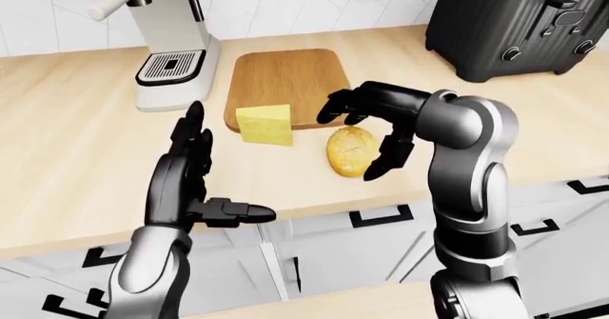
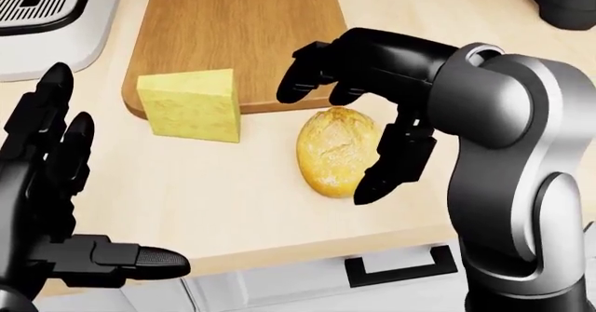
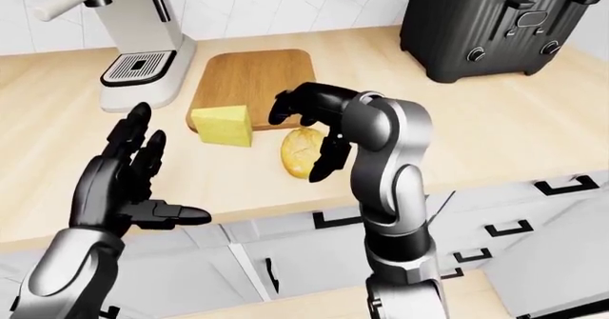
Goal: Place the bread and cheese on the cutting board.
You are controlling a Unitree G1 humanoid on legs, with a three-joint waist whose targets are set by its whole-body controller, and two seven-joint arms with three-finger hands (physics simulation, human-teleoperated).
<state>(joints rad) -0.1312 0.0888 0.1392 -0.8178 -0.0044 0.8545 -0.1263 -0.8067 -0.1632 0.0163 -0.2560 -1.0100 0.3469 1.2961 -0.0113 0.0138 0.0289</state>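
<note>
A round bread roll (image 2: 338, 151) lies on the light wooden counter just below the wooden cutting board (image 2: 233, 32) in the head view. A yellow cheese wedge (image 2: 191, 104) sits at the board's lower left corner, overlapping its edge. My right hand (image 2: 349, 116) is open and arched over the roll, fingers (image 2: 307, 71) above it and thumb at its right side, not closed round it. My left hand (image 2: 56, 186) is open, palm turned inward, at the lower left, apart from the cheese.
A white coffee machine (image 1: 166, 40) stands at the board's upper left. A black toaster (image 1: 519, 22) stands at the upper right. The counter's edge (image 1: 314, 205) runs below the roll, with white drawers underneath.
</note>
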